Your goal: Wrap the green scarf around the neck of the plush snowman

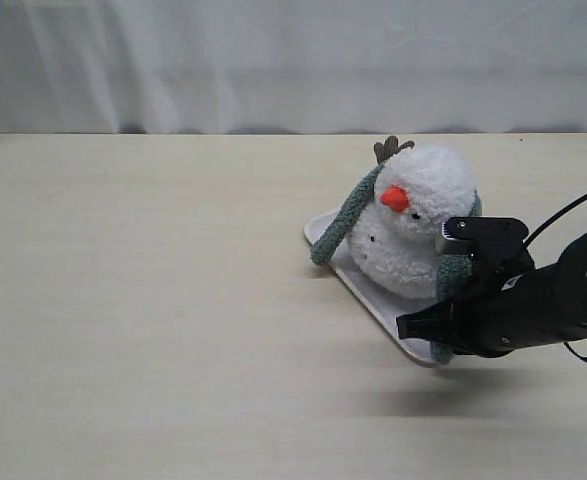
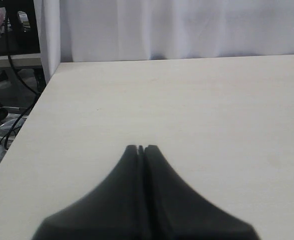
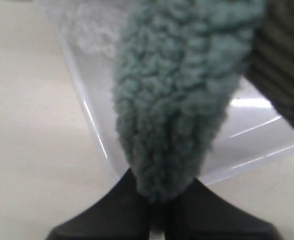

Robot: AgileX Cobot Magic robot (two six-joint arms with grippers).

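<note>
On the tray (image 1: pixel 371 303) sits the snowman (image 1: pixel 413 225), scarf (image 1: pixel 345 222) draped behind its head. Over the tray's near corner, right hand (image 3: pixel 157 212) pinches one scarf end. Left hand (image 2: pixel 140 149) closed, empty, above bare desk (image 2: pixel 212 110).

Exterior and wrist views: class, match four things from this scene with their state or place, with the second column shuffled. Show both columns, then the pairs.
Column A
1. green scarf
2. plush snowman
3. left gripper
4. right gripper

Column B
a. shut on nothing, above the table
b. shut on one end of the scarf
c. sits on the white tray
d. hangs down both sides of the snowman's head

Pairs: 1-d, 2-c, 3-a, 4-b
</note>
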